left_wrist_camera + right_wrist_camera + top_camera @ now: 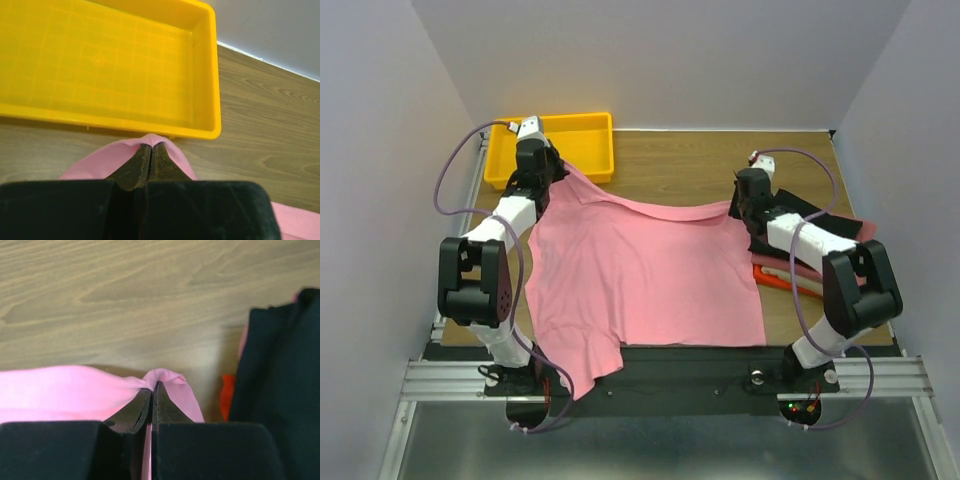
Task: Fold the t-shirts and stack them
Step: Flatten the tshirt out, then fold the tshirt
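A large pink t-shirt lies spread over the table's middle, its near left corner hanging over the front edge. My left gripper is shut on the shirt's far left corner, right by the yellow tray. My right gripper is shut on the far right corner. The shirt's far edge sags between the two grippers. A stack of folded shirts in black, pink and orange-red lies under my right arm; its black top and an orange-red edge show in the right wrist view.
A yellow plastic tray stands at the far left and fills the top of the left wrist view. Bare wooden table lies beyond the shirt. Grey walls close in both sides and the back.
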`<act>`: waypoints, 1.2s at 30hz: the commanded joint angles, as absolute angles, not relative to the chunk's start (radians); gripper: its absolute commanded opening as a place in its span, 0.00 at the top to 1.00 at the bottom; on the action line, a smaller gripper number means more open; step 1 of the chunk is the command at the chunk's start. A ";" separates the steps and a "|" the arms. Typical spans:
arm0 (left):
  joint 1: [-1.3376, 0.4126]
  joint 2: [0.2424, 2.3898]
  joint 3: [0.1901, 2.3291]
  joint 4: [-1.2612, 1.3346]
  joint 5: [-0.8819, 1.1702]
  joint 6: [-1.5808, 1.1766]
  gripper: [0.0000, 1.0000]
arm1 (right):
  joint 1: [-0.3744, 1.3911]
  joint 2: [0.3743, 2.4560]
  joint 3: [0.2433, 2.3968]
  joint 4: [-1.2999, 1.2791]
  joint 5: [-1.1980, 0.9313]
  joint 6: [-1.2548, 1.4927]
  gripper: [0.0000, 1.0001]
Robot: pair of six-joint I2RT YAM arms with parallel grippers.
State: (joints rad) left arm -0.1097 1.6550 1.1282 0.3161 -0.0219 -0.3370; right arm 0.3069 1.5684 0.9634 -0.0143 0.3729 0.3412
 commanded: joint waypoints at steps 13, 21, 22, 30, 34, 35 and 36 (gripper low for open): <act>-0.101 1.599 1.169 0.302 -0.071 -0.374 1.00 | 0.287 1.605 1.043 0.098 0.399 0.336 0.99; -0.103 1.395 0.939 0.203 -0.049 -0.538 1.00 | 0.287 1.502 0.989 0.017 0.331 0.340 1.00; -0.104 1.349 0.915 0.178 -0.055 -0.573 1.00 | 0.287 1.494 0.986 0.003 0.319 0.347 1.00; -0.113 1.034 0.637 0.017 -0.078 -0.750 1.00 | 0.287 1.376 0.950 -0.135 0.267 0.371 1.00; -0.114 0.914 0.572 -0.081 -0.064 -0.792 1.00 | 0.287 1.339 0.951 -0.213 0.265 0.374 1.00; -0.114 0.895 0.581 -0.134 -0.080 -0.792 1.00 | 0.287 1.321 0.953 -0.250 0.282 0.379 1.00; -0.114 0.876 0.584 -0.158 -0.087 -0.792 1.00 | 0.287 1.312 0.954 -0.267 0.296 0.382 1.00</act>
State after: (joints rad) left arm -0.1101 0.9424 0.5728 -0.0597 -0.0628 -0.7433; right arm 0.2939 1.3685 0.9451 -0.1802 0.2749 0.3653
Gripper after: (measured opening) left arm 0.029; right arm 0.031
